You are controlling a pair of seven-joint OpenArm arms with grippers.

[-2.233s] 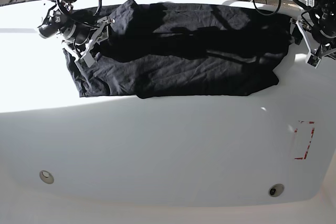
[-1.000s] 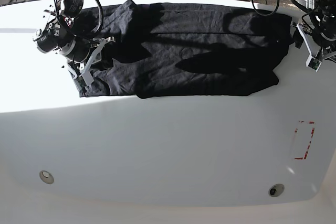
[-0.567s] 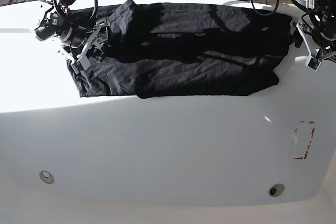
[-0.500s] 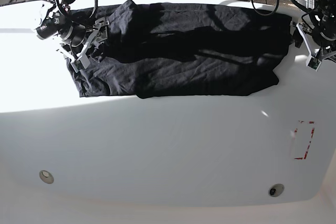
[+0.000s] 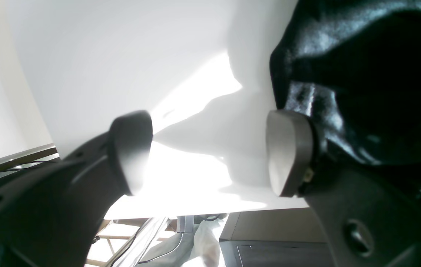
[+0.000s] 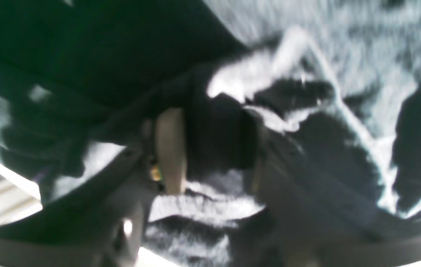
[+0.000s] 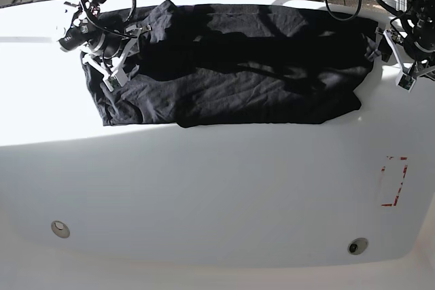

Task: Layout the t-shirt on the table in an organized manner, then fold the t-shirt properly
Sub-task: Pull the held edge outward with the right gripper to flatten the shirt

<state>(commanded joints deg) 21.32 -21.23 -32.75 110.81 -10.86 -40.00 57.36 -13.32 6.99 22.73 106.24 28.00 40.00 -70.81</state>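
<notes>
Base view high above, looking down on the whole bench (image 7: 217, 188), both wrist views close behind their jaws, each sharing the t-shirt (image 7: 231, 66) edge with it

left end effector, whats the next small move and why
Probably ease the left end effector sideways onto the t-shirt edge, then close. In its wrist view the jaws stand wide apart over bare table, with the black cloth only against the outside of one finger. The right end effector already has cloth pinched between its fingers, so the left likely needs its own hold before pulling.
</notes>
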